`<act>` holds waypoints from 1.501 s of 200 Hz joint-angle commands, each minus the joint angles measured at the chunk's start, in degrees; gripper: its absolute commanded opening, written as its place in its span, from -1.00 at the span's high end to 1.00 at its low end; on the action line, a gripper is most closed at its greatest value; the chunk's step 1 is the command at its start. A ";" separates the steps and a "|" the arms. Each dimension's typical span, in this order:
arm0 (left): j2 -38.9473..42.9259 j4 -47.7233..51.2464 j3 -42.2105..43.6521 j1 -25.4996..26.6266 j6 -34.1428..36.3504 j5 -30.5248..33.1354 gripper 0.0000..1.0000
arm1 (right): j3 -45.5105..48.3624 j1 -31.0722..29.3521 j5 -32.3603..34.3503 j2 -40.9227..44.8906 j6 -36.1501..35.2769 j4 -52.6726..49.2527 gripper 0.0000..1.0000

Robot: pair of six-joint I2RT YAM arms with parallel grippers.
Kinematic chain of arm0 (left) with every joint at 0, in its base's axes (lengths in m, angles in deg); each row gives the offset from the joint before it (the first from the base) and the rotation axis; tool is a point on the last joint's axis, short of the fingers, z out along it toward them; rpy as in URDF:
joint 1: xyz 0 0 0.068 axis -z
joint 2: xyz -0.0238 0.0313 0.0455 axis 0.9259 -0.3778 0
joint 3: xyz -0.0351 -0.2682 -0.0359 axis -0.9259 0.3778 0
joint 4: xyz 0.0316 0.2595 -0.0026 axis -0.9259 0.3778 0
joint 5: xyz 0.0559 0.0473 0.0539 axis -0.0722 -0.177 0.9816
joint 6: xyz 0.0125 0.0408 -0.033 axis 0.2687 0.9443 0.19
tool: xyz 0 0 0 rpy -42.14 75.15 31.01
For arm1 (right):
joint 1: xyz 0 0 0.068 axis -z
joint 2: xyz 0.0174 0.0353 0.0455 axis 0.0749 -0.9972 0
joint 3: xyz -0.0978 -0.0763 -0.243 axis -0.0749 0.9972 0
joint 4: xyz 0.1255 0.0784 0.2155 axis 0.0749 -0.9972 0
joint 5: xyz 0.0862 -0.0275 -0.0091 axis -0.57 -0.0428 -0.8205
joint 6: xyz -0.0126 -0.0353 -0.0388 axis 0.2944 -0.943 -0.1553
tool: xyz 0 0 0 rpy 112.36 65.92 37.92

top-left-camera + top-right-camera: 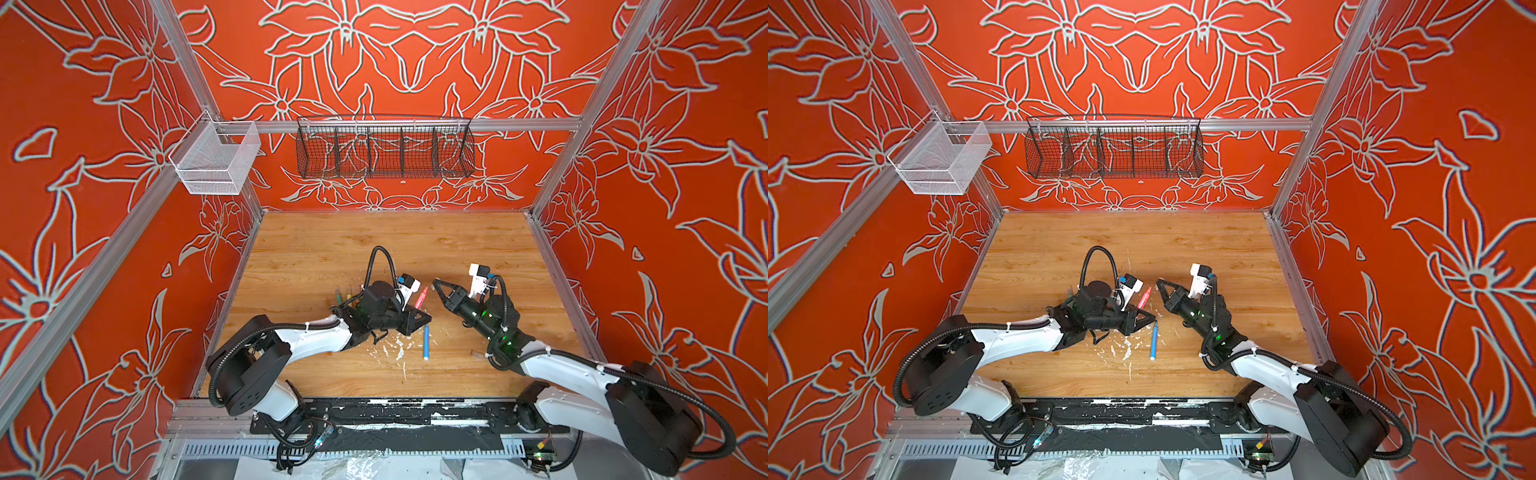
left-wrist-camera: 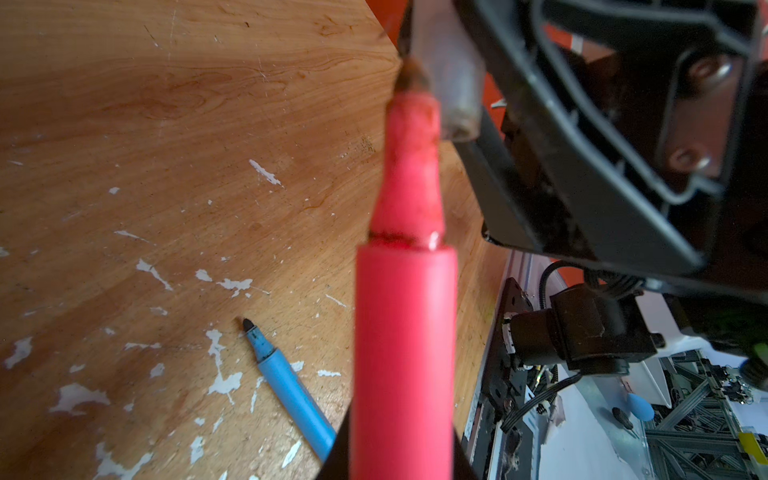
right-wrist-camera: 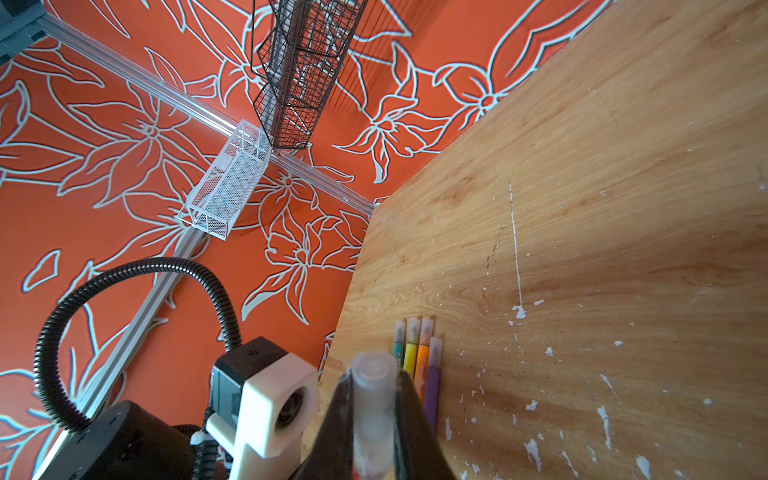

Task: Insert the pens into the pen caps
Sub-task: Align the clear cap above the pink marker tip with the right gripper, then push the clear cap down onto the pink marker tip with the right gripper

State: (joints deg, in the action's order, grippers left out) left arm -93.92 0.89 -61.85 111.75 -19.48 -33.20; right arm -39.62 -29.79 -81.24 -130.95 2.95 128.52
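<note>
Left pincer [image 1: 417, 312] is clamping the pink-red pen [image 1: 421, 296], tip pointing toward 1 o'clock. Right pincer [image 1: 437, 286] is squeezing a clear cap [image 3: 372, 374], just beside that tip at 3 o'clock. Blue pen [image 1: 426, 343] is lying on the desk [image 1: 374, 241] at the left pincer's 5 o'clock, and four capped pens [image 3: 417, 353] are sitting in a row at its 9.

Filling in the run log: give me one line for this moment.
left gripper: shut on pink pen | right gripper: shut on cap | pen tip near cap, not in | blue pen: uncapped on table
</note>
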 commanded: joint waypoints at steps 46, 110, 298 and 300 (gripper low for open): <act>-2.04 0.92 -2.98 1.06 0.94 -2.04 1.00 | 0.71 0.33 1.89 1.38 0.81 2.36 1.00; -3.37 1.20 -3.82 1.50 0.86 -2.35 1.00 | 1.23 0.73 2.60 2.39 1.23 2.21 1.00; -3.48 1.60 -3.69 0.61 -0.43 -0.52 1.00 | -1.97 0.69 -6.54 -4.83 2.78 5.06 1.00; -3.48 1.34 -3.62 0.44 -0.63 -0.64 1.00 | -2.00 0.69 -6.71 -4.91 2.89 5.12 1.00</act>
State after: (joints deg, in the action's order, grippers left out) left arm -97.24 3.55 -64.30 113.10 -19.33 -33.38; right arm -39.51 -29.39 -84.96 -134.95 4.28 131.42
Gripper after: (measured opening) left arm 0.154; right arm 0.168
